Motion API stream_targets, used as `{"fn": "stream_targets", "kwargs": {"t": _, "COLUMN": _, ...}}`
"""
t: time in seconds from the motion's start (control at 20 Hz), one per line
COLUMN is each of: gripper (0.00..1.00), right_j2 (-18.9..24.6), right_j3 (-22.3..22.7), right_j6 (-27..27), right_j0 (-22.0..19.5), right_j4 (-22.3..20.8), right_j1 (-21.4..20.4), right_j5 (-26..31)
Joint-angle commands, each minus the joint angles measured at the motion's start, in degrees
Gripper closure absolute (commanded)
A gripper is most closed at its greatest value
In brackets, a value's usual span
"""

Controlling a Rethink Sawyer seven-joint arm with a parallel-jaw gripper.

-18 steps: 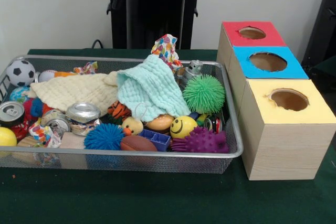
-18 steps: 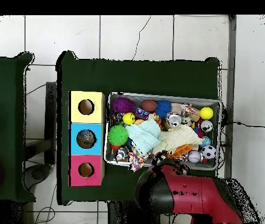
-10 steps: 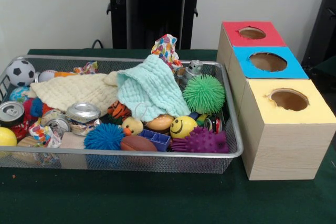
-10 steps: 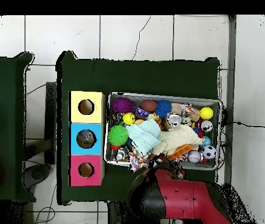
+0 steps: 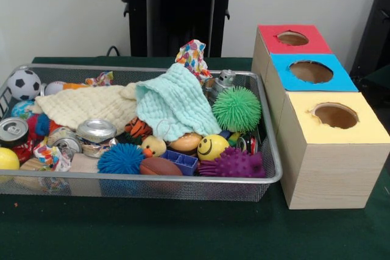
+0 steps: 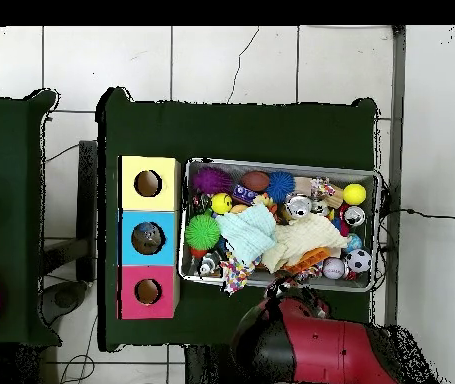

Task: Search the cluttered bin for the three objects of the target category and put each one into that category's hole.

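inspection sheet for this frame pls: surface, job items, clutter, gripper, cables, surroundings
Surface: green cloth table.
Job's things: wire mesh bin full; red box, blue box, yellow box in a row beside it.
Clutter: mint cloth and cream cloth over toys; green spiky ball, purple spiky ball, soccer ball, cans.
Gripper: cannot tell; red arm at bin's edge.
Cables: black cable on floor.
Surroundings: white tile floor, black pedestal.
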Motion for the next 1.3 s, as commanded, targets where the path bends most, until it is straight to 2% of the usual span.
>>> {"fn": "stream_targets", "kwargs": {"t": 0.05, "gripper": 0.0, "right_j2": -7.4, "right_j3": -5.8, "right_j6": 15.0, "right_j0": 2.4, "right_j4": -4.7, "right_j1": 12.0, "right_j5": -12.9}}
{"fn": "stream_targets", "kwargs": {"t": 0.2, "gripper": 0.0, "right_j2": -10.3, "right_j3": -8.0, "right_j6": 14.7, "right_j0": 3.1, "right_j4": -3.3, "right_j1": 16.9, "right_j5": -19.4}}
{"fn": "stream_targets", "kwargs": {"t": 0.45, "gripper": 0.0, "right_j2": -15.6, "right_j3": -7.3, "right_j6": 13.6, "right_j0": 5.4, "right_j4": 2.9, "right_j1": 24.7, "right_j5": -31.3}}
{"fn": "stream_targets", "kwargs": {"t": 0.9, "gripper": 0.0, "right_j2": -16.5, "right_j3": -4.3, "right_j6": 10.1, "right_j0": 4.1, "right_j4": 12.9, "right_j1": 33.9, "right_j5": -40.2}}
{"fn": "stream_targets", "kwargs": {"t": 1.3, "gripper": 0.0, "right_j2": -17.0, "right_j3": -5.6, "right_j6": 8.0, "right_j0": 1.8, "right_j4": 16.1, "right_j1": 39.0, "right_j5": -47.6}}
